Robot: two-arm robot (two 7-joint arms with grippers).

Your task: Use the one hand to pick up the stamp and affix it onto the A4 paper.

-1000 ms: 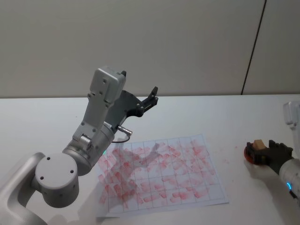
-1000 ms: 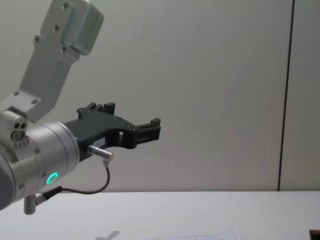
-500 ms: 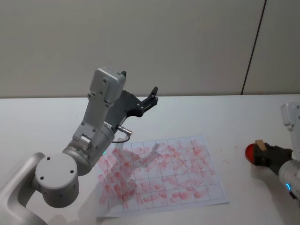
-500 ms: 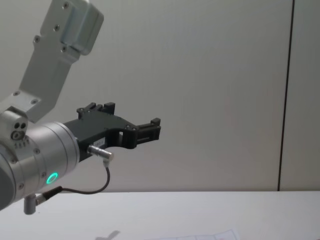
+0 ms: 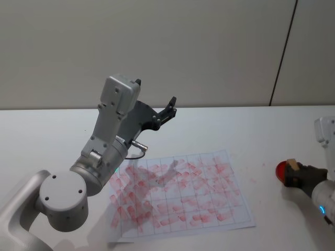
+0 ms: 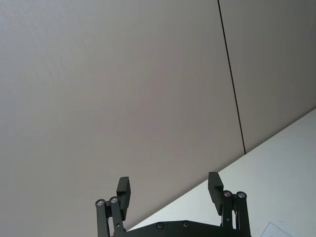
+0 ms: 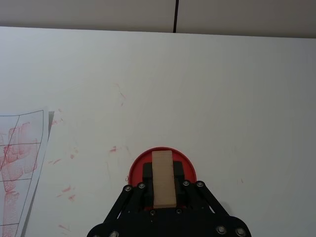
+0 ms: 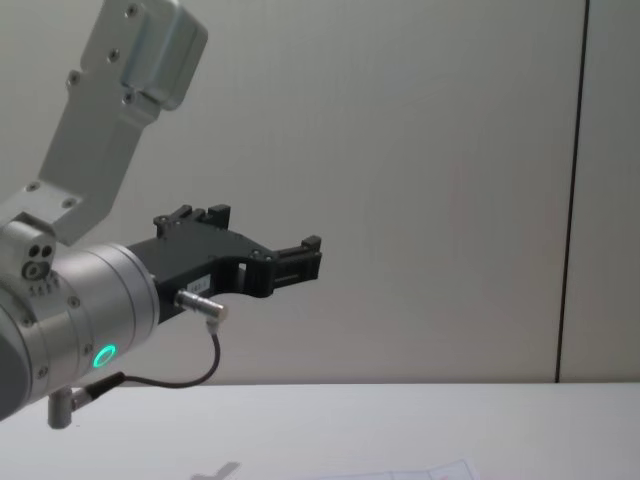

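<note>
The right gripper (image 5: 291,175) is reaching in low from the lower right corner of the head view, its forearm lying close over the table (image 5: 246,130). Its black fingers (image 7: 146,174) are closing on the two long sides of the stamp (image 7: 163,182), clamping the pale wooden block between them. In the right wrist view the block is sitting over a round red ink pad (image 7: 160,154); whether it is touching the pad cannot be told. The A4 paper (image 5: 180,196), covered in pink-red prints, is lying flat in the lower centre of the head view, well apart from the stamp, to its left.

The left gripper (image 5: 155,93) is hanging high in the left half of the head view, elbow bent, jaws spread wide and gripping nothing, pointing at the wall.

Compared with a second ago, the right gripper and stamp are sitting farther right and lower in the head view, leaving more of the red pad uncovered. The left arm is staying where it was.
</note>
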